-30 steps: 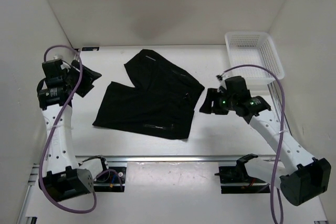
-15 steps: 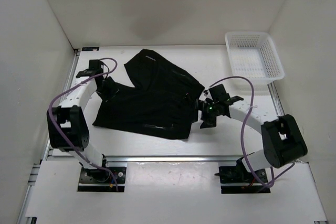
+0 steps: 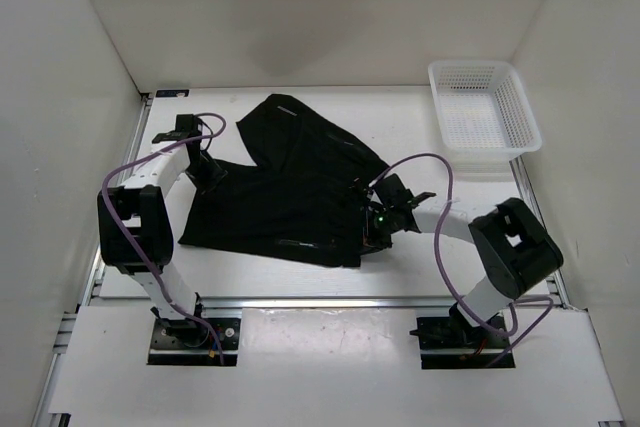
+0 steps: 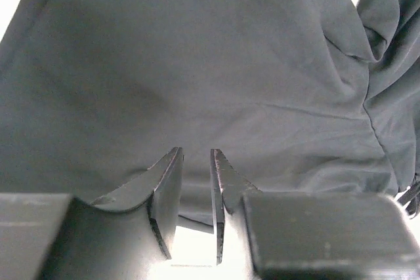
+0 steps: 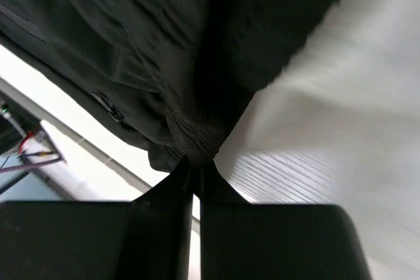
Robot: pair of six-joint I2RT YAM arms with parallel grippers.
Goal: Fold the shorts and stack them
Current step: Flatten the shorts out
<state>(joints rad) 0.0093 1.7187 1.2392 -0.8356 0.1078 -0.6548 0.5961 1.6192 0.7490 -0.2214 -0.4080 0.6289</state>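
Shorts (image 3: pixel 285 192) hem pinched in right end effector (image 5: pixel 195 165), left end effector (image 4: pixel 195 152) over opposite edge

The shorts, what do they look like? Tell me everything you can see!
The shorts are plain black, soft-looking fabric with faint seam lines and some wrinkles. They lie spread out, not yet folded, on the white table, left of the white basket and apart from it. The right gripper pinches a bunched bit of their right edge. The left gripper sits at their left edge, its fingers a little apart with nothing between them.
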